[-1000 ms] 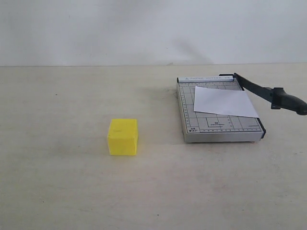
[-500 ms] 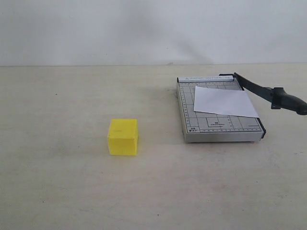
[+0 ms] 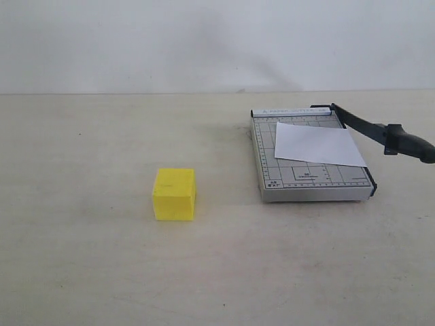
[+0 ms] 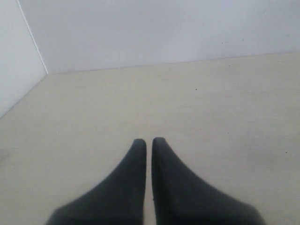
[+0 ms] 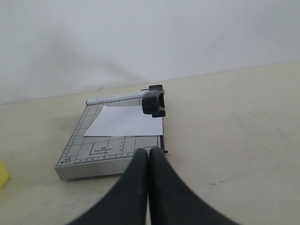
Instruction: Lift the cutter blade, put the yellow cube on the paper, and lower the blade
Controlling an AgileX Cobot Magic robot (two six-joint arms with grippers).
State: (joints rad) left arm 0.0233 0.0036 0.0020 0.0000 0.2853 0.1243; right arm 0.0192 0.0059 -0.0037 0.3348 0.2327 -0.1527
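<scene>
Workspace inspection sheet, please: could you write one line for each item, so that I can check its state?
Surface: pale beige table, flat, carrying only the job's things.
Job's things: bright yellow solid cube on the table, apart from the grey gridded cutter base; small white paper sheet lying on that base; long black cutter blade with its handle off the base, seemingly partly raised.
Clutter: nothing seen.
Pincers: left pincer shut, empty, over bare table; right pincer shut, empty, facing the cutter base.
Cables: nothing seen.
Surroundings: plain white wall behind the table.
</scene>
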